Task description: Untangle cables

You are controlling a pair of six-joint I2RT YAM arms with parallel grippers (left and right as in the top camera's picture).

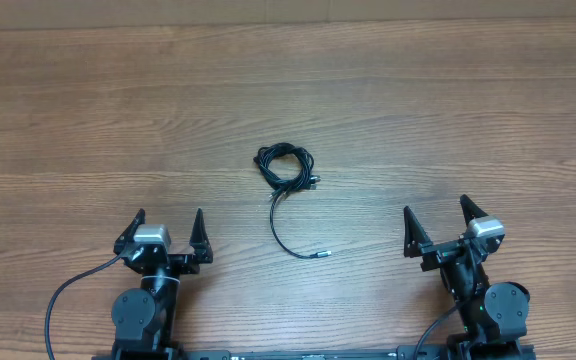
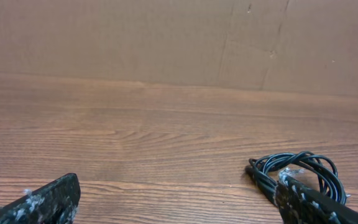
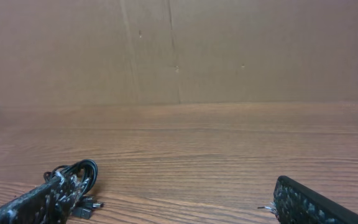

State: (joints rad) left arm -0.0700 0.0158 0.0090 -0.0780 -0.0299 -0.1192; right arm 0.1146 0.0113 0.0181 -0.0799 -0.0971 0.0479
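- I see the cables [image 1: 286, 166] as a small, tight coil of thin black cord, several loops lying over one another.
- One loose strand [image 1: 276, 225] leaves the coil and curves toward my side of the table, ending in a small silvery plug tip [image 1: 320, 255]. A second plug end sticks out at the coil's right edge.
- The coil lies flat near the middle of the table [image 1: 88, 120], ahead of both arms and between them, well apart from each.
- The table is brown wood with grain running side to side. Both wrist views show a plain cardboard wall [image 2: 166, 37] standing along its far edge.
- The left gripper [image 1: 168, 214] has its jaws spread wide and grasps nothing.
- The right gripper [image 1: 435, 205] is likewise released, with only bare wood between its fingers.
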